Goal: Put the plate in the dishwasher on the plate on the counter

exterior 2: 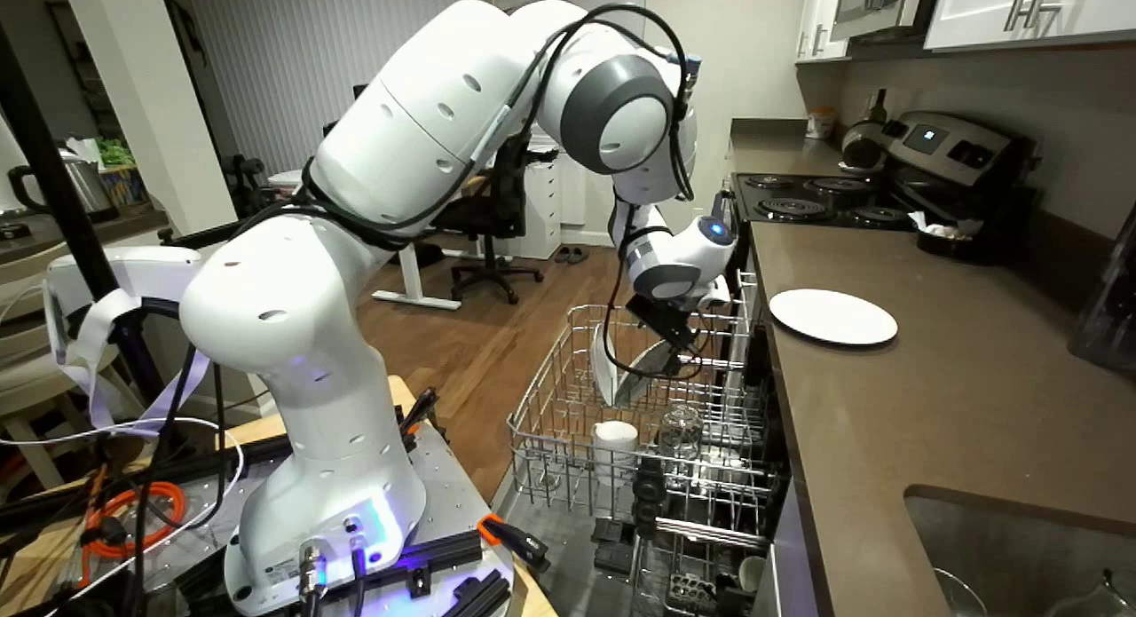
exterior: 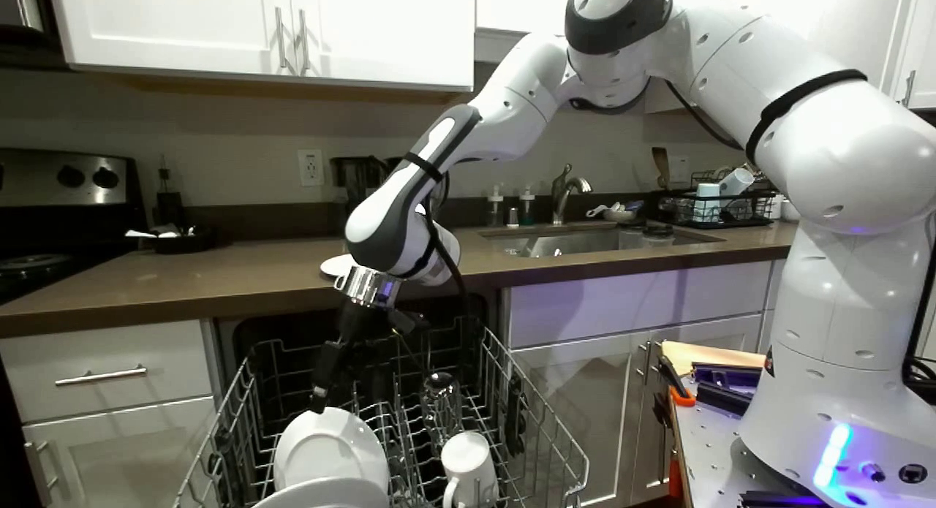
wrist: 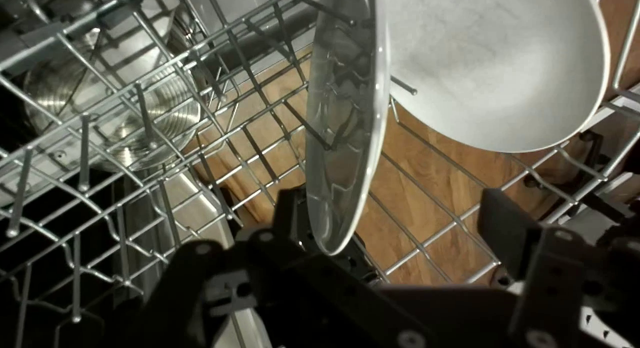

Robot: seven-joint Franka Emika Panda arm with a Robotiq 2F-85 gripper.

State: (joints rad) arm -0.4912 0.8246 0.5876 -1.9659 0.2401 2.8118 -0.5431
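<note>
— So, starting at the gripper (wrist: 395,223): how far open, and holding what?

— Spread wide in the wrist view, with a broad gap between the fingers (wrist: 507,233); gripping nothing; just beside the finger at the left, within that gap, the closest edge of a plate (wrist: 345,183), seen nearly edge-on; touching or not, hard to tell.

— And where to look for that plate?

— Inside the dishwasher (exterior: 270,329), standing tilted on edge; to the right in the wrist view, a second plate (wrist: 500,72), with a pale face in sight; in an exterior view, look for both below the gripper, toward the near left of the wire rack (exterior: 537,397).

— And farther out?

— Right of the plates in an exterior view, a white mug (exterior: 470,468); just beyond, on the far side of the mug, a clear glass (exterior: 441,406); overhead, bent down toward the rack, the white robot arm (exterior: 512,120).

— And up on the counter (exterior 2: 976,404)?

— Lying flat, close to the front edge, a white plate (exterior 2: 834,317), visible in both exterior views; in an exterior view, partly behind the arm, with a faucet (exterior: 561,194) farther right; in an exterior view, the stove (exterior 2: 825,198) at the far end and the sink (exterior 2: 1021,528) at the near right.
</note>
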